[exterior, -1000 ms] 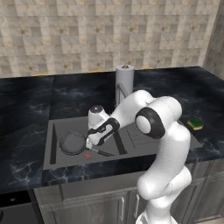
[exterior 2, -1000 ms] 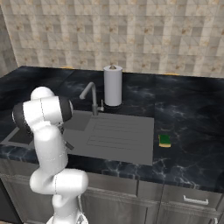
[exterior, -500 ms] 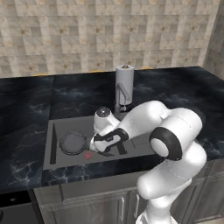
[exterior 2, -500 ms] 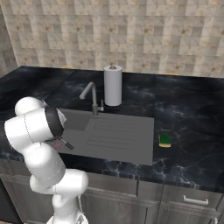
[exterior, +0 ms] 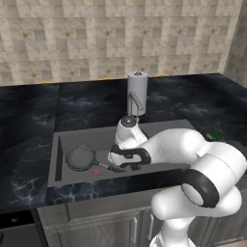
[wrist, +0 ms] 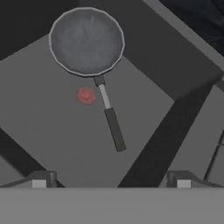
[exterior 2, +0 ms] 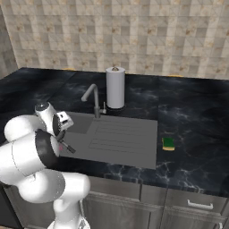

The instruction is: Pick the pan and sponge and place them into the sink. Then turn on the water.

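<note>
Hand view – pan (wrist: 86,40) flat in sink (wrist: 52,131), handle toward tool (wrist: 111,180)

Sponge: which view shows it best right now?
The right base view: the sponge lies in the open on the dark counter right of the sink, green face up. In the left base view, just a green sliver peeks out behind the arm's elbow.

Our white arm (exterior: 193,159)
We see glossy rounded white shells, dark bands at our joints, and a grey cap on one joint.
</note>
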Controlling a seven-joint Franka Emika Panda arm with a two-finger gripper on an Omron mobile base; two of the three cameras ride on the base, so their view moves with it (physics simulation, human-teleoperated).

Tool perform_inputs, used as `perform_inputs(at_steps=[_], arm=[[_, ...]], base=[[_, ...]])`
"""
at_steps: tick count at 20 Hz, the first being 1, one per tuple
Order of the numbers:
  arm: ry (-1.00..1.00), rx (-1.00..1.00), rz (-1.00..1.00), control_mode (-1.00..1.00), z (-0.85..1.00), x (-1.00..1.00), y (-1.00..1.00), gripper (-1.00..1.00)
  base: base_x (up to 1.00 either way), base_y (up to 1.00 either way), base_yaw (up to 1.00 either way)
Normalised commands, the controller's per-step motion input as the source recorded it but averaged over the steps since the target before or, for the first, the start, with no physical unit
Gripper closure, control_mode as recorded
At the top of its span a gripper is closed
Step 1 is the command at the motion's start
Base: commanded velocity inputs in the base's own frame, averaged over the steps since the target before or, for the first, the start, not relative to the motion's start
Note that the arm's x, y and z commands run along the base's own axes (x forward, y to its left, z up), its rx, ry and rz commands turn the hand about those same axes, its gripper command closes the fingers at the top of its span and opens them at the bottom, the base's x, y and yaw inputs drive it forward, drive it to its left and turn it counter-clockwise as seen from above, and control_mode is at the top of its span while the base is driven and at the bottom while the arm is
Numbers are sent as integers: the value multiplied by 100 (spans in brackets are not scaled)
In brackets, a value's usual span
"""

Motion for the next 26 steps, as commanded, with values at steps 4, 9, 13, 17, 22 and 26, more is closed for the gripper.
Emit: perform_inputs(at_steps=[4,9,13,17,22,26], arm=[[0,8,-18,-100,31,-14,-40,-100],[0,2,-19,-100,11,-7,-43,-100],[0,0,-17,-100,6,-1,-57,-100],[0,0,-15,-100,10,0,-63,-100],[0,4,-14,-100,12,0,-63,-100],[0,4,-13,-100,9,0,-62,-100]], base=[[0,0,0],[0,0,0],[0,0,0],[0,0,0],[0,0,0],[0,0,0]])
